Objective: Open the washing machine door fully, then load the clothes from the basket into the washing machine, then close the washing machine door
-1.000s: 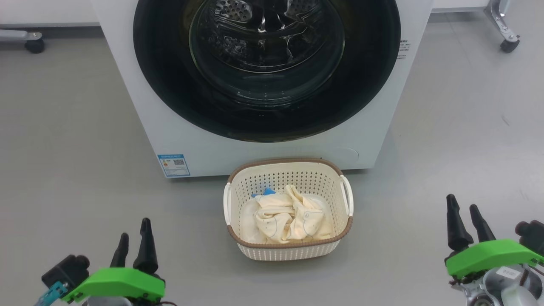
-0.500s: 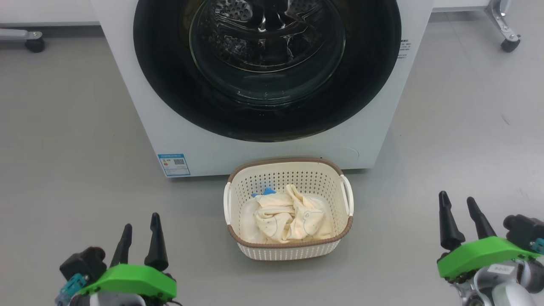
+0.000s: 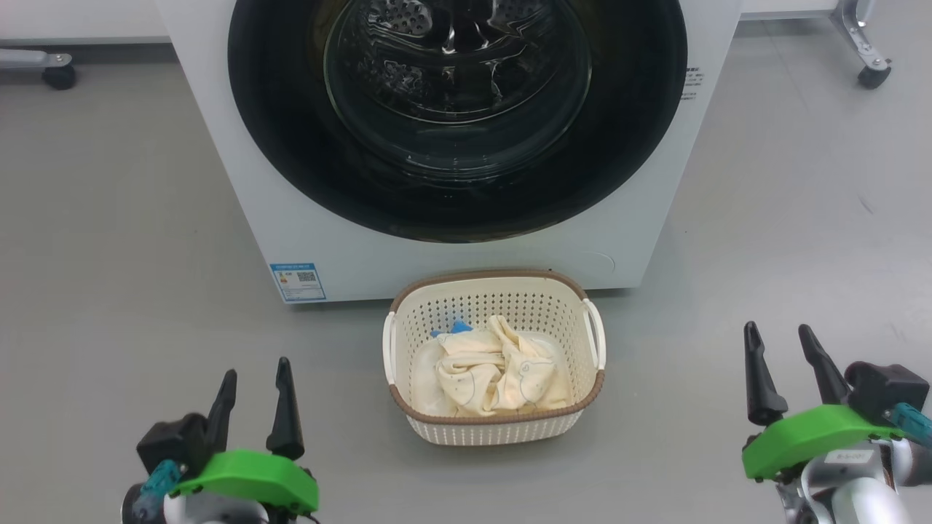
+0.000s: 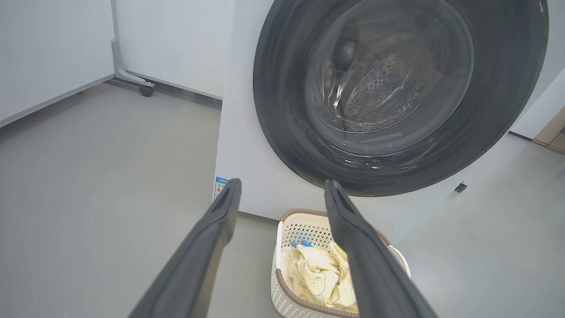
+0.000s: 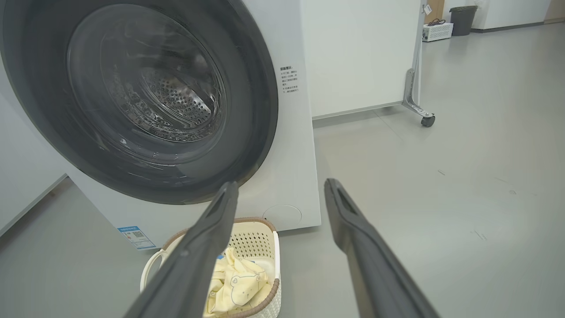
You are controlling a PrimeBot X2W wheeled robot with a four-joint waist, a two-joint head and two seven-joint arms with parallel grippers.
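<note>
Left gripper (image 3: 257, 367): sits low at the left of the head view, fingers spread wide, nothing between them. Has slid inward toward the basket (image 3: 408, 295) over the last second, tips now a little higher up that view. Remains well apart from it.

Right gripper (image 3: 776, 327): sits low at the right, likewise wide and empty. Has also crept inward toward the basket and turned a little, bringing both fingertips to about the same height in the head view, staggered a second ago. Well apart from the basket too.

Washing machine door (image 3: 459, 211): lies closed against the front of the washing machine (image 3: 247, 204), glossy black ring around the clear glass bowl, perforated steel drum (image 3: 408, 18) visible through it. Same as a second ago. Blue label sticker (image 3: 297, 282) at the lower front corner on the robot's left.

Basket: stands on the grey floor (image 3: 109, 255) just before the machine, below the door, between the two grippers. Unmoved.

Clothes (image 3: 495, 371): lie bunched inside the basket, cream-yellow with faint printed figures, a blue bit at the far edge. Untouched, in the same heap as before. Seen past the right-hand finger in the left wrist view, past the left-hand finger in the right wrist view.
</note>
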